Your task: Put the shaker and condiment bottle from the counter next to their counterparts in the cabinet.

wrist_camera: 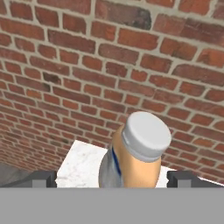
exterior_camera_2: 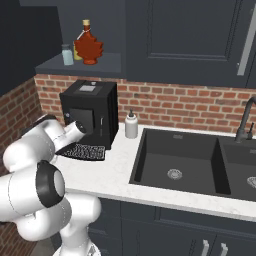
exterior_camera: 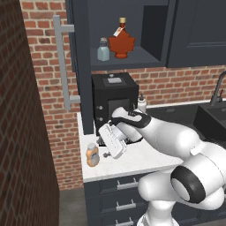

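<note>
The condiment bottle [exterior_camera: 92, 155], orange-tan with a pale cap, stands upright near the left front corner of the white counter [exterior_camera: 141, 160]. My gripper [exterior_camera: 103, 153] is low beside it on its right, open. In the hand view the condiment bottle [wrist_camera: 135, 153] sits close up between my two fingertips [wrist_camera: 43, 178], untouched as far as I can see. On the shelf of the open cabinet [exterior_camera: 132, 59] stand the blue-grey shaker [exterior_camera: 103, 49] and the red maple-leaf bottle [exterior_camera: 122, 42]. From the right, the shaker [exterior_camera_2: 67, 54] is left of the leaf bottle [exterior_camera_2: 89, 46], with a yellow-green shaker [exterior_camera_2: 76, 51] partly hidden behind it.
A black coffee machine [exterior_camera: 114, 95] stands behind my hand, and a white squeeze bottle [exterior_camera: 141, 103] is on its right. The dark sink [exterior_camera_2: 180, 160] lies further right. The cabinet door with its long silver handle [exterior_camera: 62, 62] hangs open on the left, by a brick wall [exterior_camera: 26, 132].
</note>
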